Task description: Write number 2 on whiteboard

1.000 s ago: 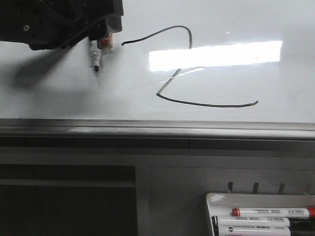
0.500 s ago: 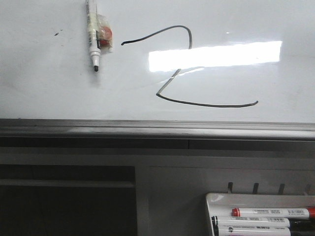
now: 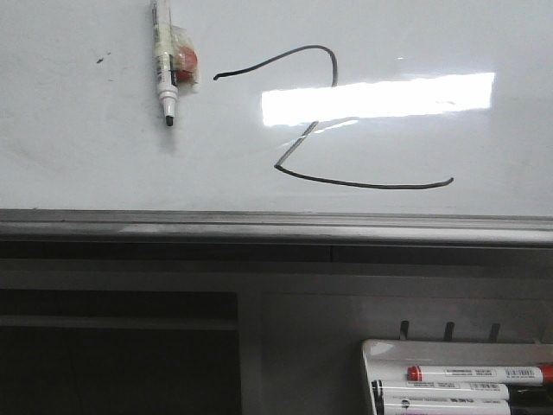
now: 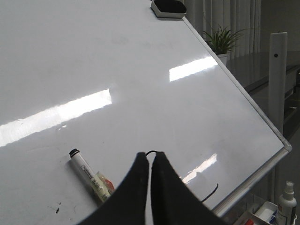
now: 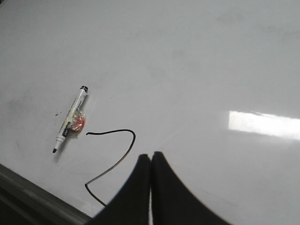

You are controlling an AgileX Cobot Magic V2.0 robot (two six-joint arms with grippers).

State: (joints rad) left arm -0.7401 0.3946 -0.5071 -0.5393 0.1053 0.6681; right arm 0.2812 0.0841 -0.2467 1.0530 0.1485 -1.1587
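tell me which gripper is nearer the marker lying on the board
Left, as far as the wrist views suggest. The left gripper hangs some way off from the marker; the right gripper sits further off, past the number 2.

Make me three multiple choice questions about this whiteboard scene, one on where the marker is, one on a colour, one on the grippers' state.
1. The marker lies where, in the front view?
A. left of the number 2
B. right of it
C. in the tray

2. What colour is the line?
A. red
B. black
C. blue

3. The left gripper and right gripper are:
A. holding the marker
B. wide open
C. shut, empty

Answers: A, it rests on the whiteboard beside the curl's start; B, a thin black line; C, both wrist views show fingers together, nothing between.
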